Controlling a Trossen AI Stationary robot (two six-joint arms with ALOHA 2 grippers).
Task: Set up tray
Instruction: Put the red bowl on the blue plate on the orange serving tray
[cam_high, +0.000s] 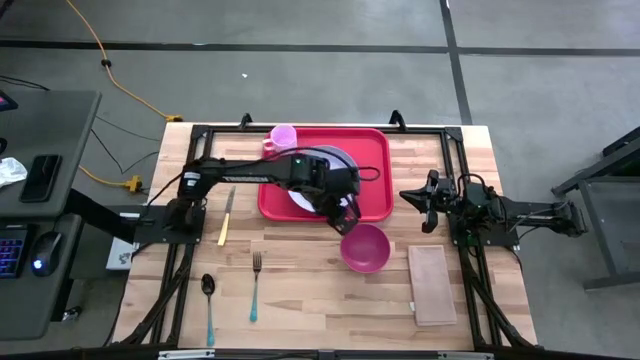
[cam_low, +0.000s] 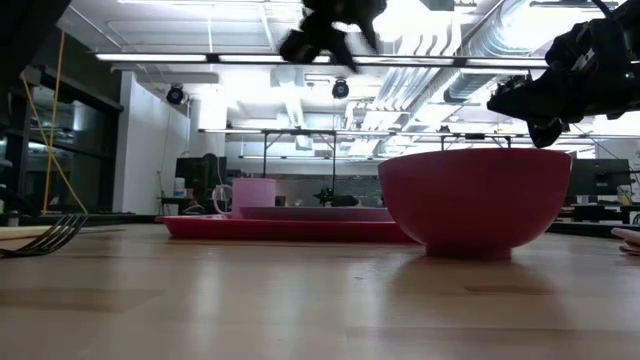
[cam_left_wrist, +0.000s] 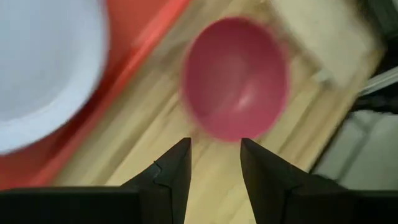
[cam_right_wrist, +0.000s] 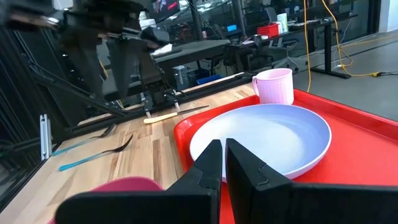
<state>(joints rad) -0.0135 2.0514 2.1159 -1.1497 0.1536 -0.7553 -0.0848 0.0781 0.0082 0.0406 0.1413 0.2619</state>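
The red tray (cam_high: 372, 165) lies at the table's far middle. On it rest the lavender plate (cam_right_wrist: 267, 140), partly under my left arm in the high view, and a pink cup (cam_high: 283, 138) at its far left corner. A magenta bowl (cam_high: 365, 248) stands on the wood just near-side of the tray. My left gripper (cam_high: 345, 218) hangs open above the tray's near edge, over bare wood beside the bowl (cam_left_wrist: 236, 78), touching nothing. My right gripper (cam_high: 424, 200) waits shut to the right of the tray, off the table top, pointing at the plate.
A tan napkin (cam_high: 432, 283) lies near the right edge. A knife (cam_high: 226, 215), a fork (cam_high: 255, 285) and a spoon (cam_high: 208, 300) lie on the left half. Black frame rails (cam_high: 460, 260) border the table. Bare wood shows between the cutlery and the bowl.
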